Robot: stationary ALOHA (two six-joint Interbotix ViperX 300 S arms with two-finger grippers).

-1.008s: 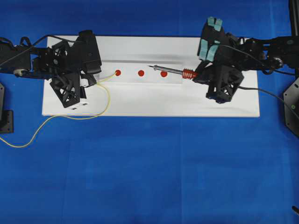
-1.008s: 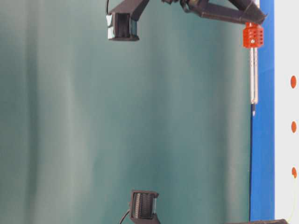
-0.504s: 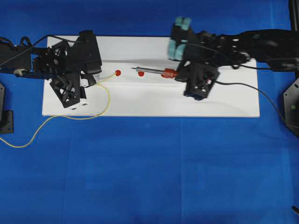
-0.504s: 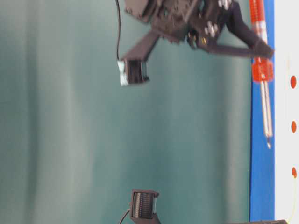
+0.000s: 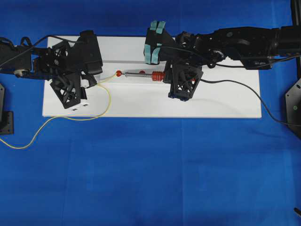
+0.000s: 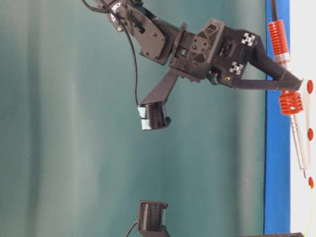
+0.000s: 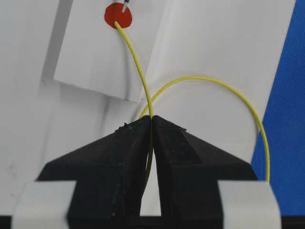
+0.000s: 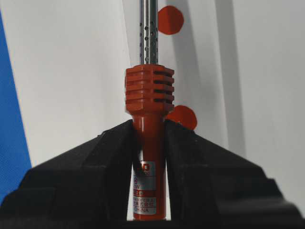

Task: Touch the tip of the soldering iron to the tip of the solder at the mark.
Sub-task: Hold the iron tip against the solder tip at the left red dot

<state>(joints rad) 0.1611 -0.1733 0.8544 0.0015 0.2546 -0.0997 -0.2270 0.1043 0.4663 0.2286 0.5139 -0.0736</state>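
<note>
The thin yellow solder (image 7: 136,57) is pinched in my shut left gripper (image 7: 151,119), and its tip rests on the lower edge of a red mark (image 7: 118,15). The soldering iron (image 5: 141,74), red handle and silver shaft, is clamped in my shut right gripper (image 8: 148,126) by its handle (image 8: 149,90). It slants down above the white strip, pointing left. Its tip (image 7: 125,5) sits at the far edge of that same mark, a short gap from the solder's tip. The side view shows the iron (image 6: 298,143) slanting down toward the mark (image 6: 311,182).
A white board (image 5: 225,101) lies on the blue cloth and carries two more red marks (image 8: 170,20) (image 8: 183,117) under the iron. The solder's loose length (image 5: 56,118) curves off the board's front left. A black cord (image 5: 263,96) trails behind my right arm.
My right arm has swept left along the row of marks with the iron, carrying its tip from near the middle mark to the leftmost one. The left arm and the solder have stayed put.
</note>
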